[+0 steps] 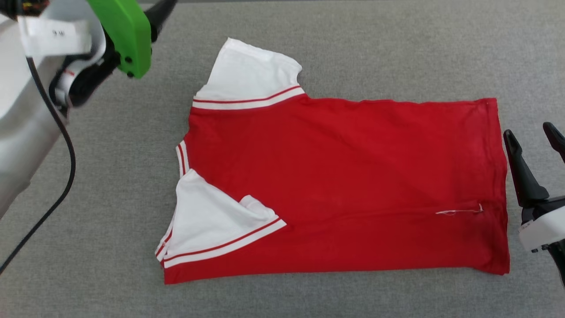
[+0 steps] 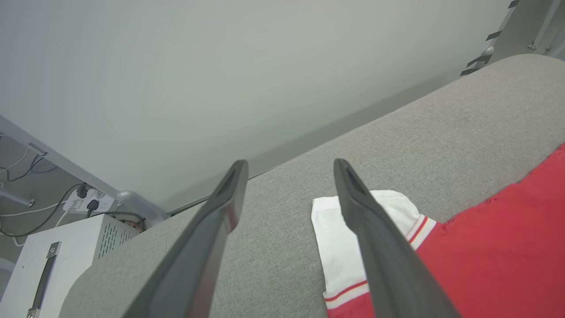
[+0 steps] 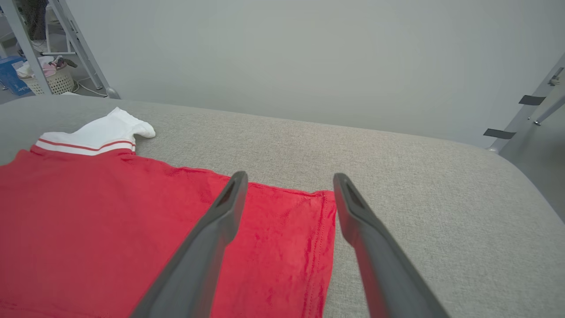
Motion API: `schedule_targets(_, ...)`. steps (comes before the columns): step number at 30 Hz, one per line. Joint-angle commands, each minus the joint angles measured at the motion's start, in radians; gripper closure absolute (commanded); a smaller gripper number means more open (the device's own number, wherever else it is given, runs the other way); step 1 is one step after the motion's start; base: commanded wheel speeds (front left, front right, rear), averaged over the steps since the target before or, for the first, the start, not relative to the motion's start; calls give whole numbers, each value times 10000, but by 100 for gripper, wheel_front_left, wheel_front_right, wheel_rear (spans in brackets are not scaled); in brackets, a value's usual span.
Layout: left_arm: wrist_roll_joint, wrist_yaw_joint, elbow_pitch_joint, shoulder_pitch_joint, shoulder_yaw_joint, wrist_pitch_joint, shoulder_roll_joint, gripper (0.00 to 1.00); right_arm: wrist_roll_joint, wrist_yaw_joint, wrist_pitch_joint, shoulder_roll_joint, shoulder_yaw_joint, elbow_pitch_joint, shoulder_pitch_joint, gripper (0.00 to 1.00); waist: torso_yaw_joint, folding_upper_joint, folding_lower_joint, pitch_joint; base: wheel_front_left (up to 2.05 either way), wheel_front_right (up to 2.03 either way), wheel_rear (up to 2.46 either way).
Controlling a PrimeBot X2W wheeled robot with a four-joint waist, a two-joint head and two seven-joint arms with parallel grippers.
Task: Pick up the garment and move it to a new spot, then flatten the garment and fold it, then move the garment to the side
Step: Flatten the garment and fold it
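The garment (image 1: 344,185) lies flat on the grey table (image 1: 375,48), collar end to the left and hem to the right. Its near long edge is folded over, and one white sleeve (image 1: 212,221) lies on the red body; the other sleeve (image 1: 251,70) sticks out at the far side. My right gripper (image 1: 532,132) stands open just right of the hem, touching nothing; in its wrist view the right gripper (image 3: 290,176) hangs over the hem corner (image 3: 324,229). My left gripper (image 2: 290,165) is open and empty, raised by the far sleeve (image 2: 335,238). Its green housing (image 1: 126,35) shows at upper left.
A black cable (image 1: 66,145) hangs from the left arm over the table's left part. Beyond the table's far left corner stand a white cabinet (image 2: 57,251) and a power strip (image 2: 86,203). A basket (image 3: 57,81) sits on the floor beyond. Grey cloth surrounds the garment.
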Motion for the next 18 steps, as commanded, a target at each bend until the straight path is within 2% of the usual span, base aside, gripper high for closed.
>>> schedule_targets(1, -47, -178, 260, -503, 16, 255, -244, 0, -106, -9, -92, 52, 38, -52, -252, 0, -603, 0, 0, 1205, 0, 0, 0)
schedule_targets(6, -363, -538, 1316, -1851, -77, 1681, -642, 0, -250, -9, -278, 96, 304, -42, -740, 0, -934, 0, 0, 2025, 0, 0, 0)
schedule_targets(13, -1292, -738, 2576, -2802, -528, 4532, -1089, 0, -315, -9, -615, 143, 573, 144, -1299, 0, -1325, 0, 0, 2682, 0, 0, 0)
schedule_targets(18, -1394, -773, 3060, -2903, -930, 5367, -1265, 0, -291, -9, -780, 168, 693, 299, -1495, 0, -1487, 0, 0, 3004, 0, 0, 0)
